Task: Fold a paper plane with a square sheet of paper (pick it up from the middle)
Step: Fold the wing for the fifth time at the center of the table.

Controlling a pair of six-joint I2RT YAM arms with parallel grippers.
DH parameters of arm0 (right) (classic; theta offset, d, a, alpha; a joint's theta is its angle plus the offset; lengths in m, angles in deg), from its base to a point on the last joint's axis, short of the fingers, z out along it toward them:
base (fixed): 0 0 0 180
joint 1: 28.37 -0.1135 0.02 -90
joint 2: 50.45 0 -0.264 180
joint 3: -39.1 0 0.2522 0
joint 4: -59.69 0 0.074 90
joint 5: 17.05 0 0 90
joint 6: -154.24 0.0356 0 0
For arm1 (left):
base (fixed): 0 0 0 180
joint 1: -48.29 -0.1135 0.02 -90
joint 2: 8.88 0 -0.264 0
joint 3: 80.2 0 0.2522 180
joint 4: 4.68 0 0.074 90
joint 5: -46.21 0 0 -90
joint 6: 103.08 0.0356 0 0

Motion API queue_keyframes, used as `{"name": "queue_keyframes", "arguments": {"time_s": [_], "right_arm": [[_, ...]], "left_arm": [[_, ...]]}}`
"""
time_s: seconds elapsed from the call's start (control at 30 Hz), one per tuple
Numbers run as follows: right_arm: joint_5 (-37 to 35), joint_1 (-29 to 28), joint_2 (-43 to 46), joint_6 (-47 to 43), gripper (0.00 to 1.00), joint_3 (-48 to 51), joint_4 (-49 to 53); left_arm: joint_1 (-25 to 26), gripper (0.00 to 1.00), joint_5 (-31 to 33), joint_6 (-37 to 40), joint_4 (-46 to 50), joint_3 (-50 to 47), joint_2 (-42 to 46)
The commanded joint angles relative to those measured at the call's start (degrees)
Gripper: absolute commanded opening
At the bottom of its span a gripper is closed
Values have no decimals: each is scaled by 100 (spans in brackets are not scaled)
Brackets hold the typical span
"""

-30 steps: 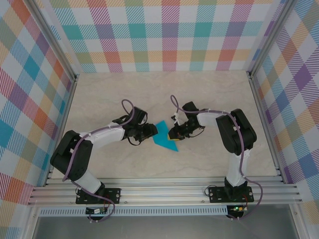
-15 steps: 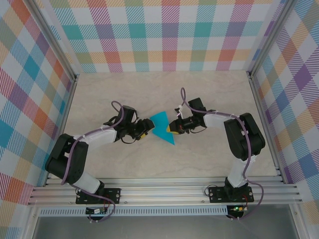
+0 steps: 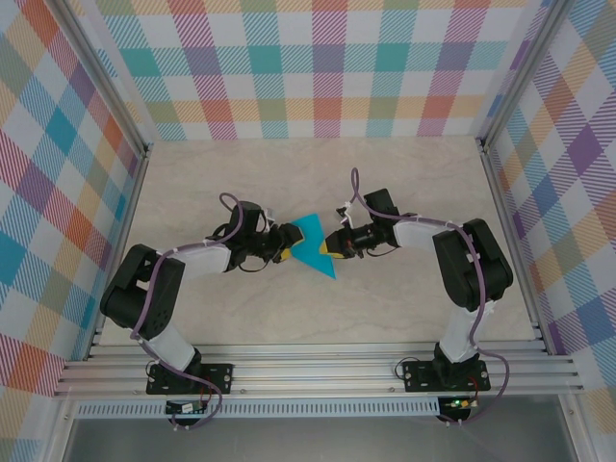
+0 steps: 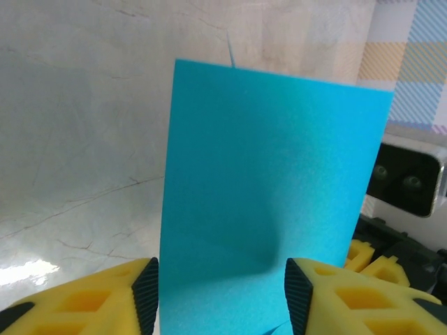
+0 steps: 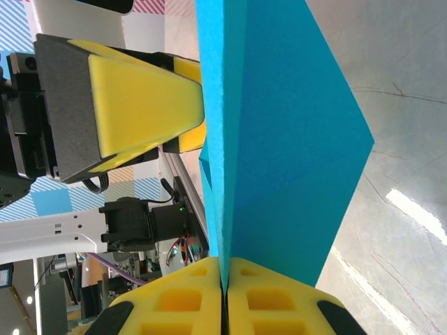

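Now the folded teal-blue paper sheet (image 3: 313,241) sits mid-frame in the top view, long axis running toward lower right. From its right the right gripper (image 5: 225,283) pinches its edge, fingers pressed together; the left gripper (image 4: 218,289), opposite and equally near, straddles it, fingers spread.

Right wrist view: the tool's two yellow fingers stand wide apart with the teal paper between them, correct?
Not wide apart. The right wrist view shows the right tool with its two yellow fingers pressed together, and the teal paper is pinched between them.
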Motion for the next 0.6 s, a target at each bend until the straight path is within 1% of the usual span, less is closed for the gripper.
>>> {"name": "queue_keyframes", "arguments": {"time_s": [0.0,0.1,0.23,0.3,0.33,0.43,0.47,0.57], "right_arm": [[226,39,-177,-62,9,-8,-71],[196,48,-278,-223,9,-65,122],[-41,57,-411,-363,13,-135,373],[-201,57,-479,-389,18,-168,457],[-280,57,-500,-389,19,-183,475],[-574,57,-532,-418,30,-211,627],[-737,57,-512,-456,35,-228,738],[-1409,57,-417,-614,45,-256,1163]], "left_arm": [[-109,44,-168,-79,-340,-164,-60],[-109,36,-155,-56,-367,-191,-50],[-109,24,-89,-32,-327,-192,-115],[-101,16,-54,11,-323,-189,-179],[-80,15,-54,44,-311,-169,-241],[7,13,-36,143,-257,-67,-433],[46,11,-21,165,-253,-51,-496],[134,10,174,273,-125,27,-648]]}}
